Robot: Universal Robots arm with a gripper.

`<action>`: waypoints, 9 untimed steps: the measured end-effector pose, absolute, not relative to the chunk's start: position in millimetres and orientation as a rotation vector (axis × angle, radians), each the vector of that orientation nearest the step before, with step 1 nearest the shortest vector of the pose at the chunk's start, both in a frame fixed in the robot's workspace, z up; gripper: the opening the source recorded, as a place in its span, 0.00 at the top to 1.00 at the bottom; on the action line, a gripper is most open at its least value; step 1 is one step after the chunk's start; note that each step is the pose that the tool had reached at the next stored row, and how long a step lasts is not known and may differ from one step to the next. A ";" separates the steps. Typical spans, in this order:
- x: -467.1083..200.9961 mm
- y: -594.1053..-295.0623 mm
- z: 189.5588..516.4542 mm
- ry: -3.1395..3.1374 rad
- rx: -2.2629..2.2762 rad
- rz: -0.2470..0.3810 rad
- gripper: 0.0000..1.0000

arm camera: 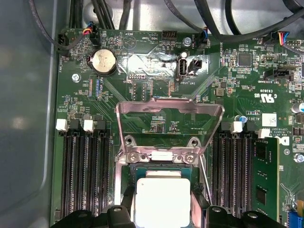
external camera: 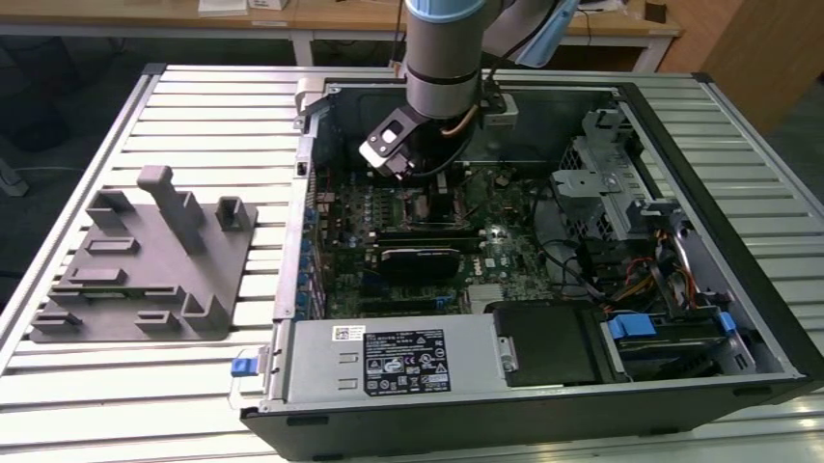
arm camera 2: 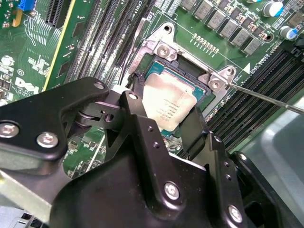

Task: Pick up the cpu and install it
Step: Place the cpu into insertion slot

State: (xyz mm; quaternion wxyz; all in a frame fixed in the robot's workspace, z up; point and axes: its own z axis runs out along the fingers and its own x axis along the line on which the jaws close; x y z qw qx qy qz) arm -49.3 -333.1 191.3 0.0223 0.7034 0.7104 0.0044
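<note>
My hand (arm camera 2: 164, 108) was clamped on the cpu (arm camera 2: 173, 97) by opposite edges, holding it flat at the open socket (arm camera 2: 185, 72), its load frame (arm camera: 169, 103) swung up; I judged this kept it square for seating.

We take this for a robotics lab or workshop: a robot arm (external camera: 445, 58) over an open computer case (external camera: 541, 413) on a slatted metal bench (external camera: 219, 125), wooden desks (external camera: 335, 21) behind.
</note>
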 end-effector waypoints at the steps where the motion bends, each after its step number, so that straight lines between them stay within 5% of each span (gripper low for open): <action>1: -49.3 -333.1 191.4 2.201 2.179 0.014 0.46; 9: -49.3 -333.1 191.2 2.201 2.179 0.014 0.38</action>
